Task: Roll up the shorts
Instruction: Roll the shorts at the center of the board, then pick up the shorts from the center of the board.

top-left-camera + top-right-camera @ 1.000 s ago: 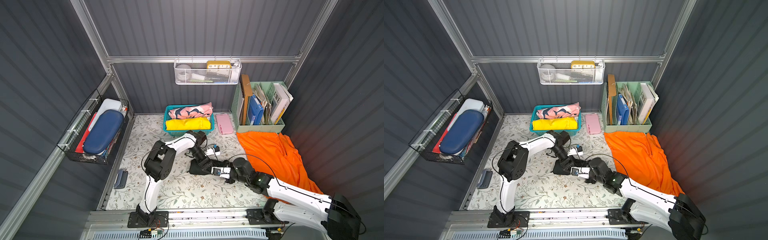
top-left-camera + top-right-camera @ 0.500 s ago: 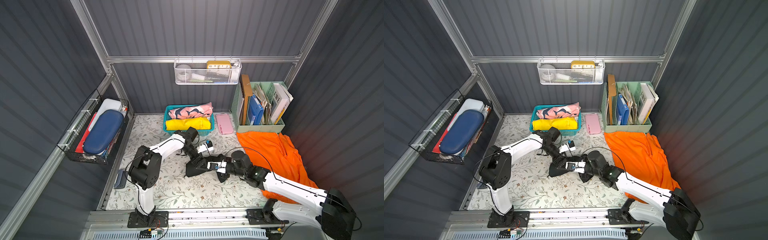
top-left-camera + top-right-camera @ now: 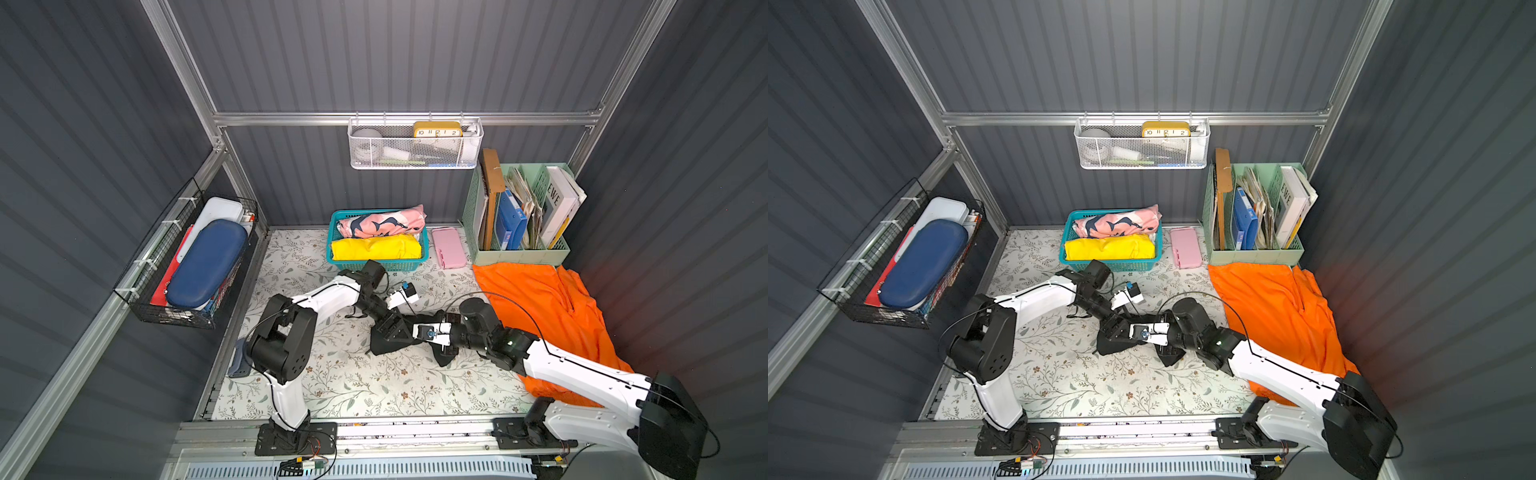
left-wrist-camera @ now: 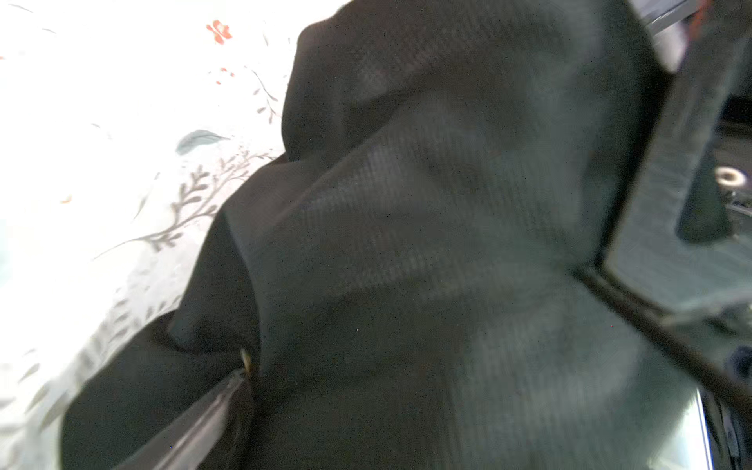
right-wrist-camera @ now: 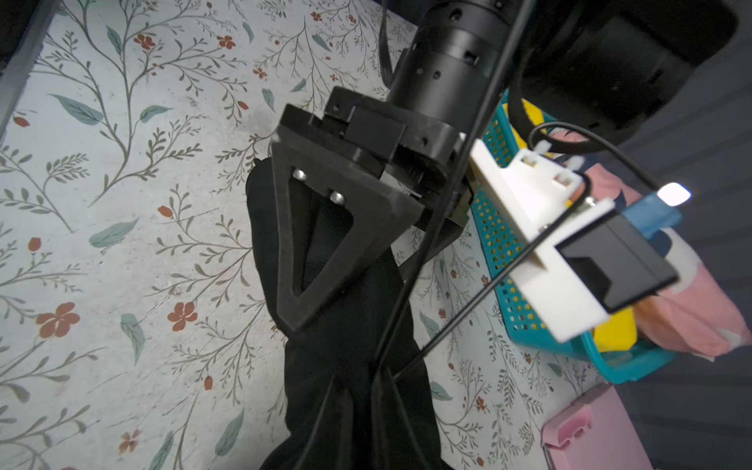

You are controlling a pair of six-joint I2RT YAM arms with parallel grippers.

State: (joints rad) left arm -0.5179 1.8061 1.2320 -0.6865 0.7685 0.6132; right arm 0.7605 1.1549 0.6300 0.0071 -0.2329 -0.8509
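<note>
Black shorts [image 3: 380, 348] — thin, limp; grip at the hem. My right gripper [image 3: 411, 333] pinches a bunch; left gripper [image 3: 392, 328], in the centre, gapes wide.

Tabletop [image 3: 353, 386]: pale ground with grey-green leaf sprigs and small red-brown flowers.
Centre: black shorts [image 3: 384, 349], plain black; the left wrist view shows a fine ribbed weave.
3 o'clock: orange shorts [image 3: 540, 307], plain bright orange.
12 o'clock: teal basket [image 3: 376, 263], perforated. It holds a yellow cloth [image 3: 376, 248], plain, and a pink cloth [image 3: 382, 222] with dark blue print.
1 o'clock: pink case [image 3: 449, 248]; mint-green file holder [image 3: 519, 255].
9 o'clock: black wire basket [image 3: 166, 318] with a navy case [image 3: 203, 266].
Walls [image 3: 415, 54]: dark grey, ribbed.
</note>
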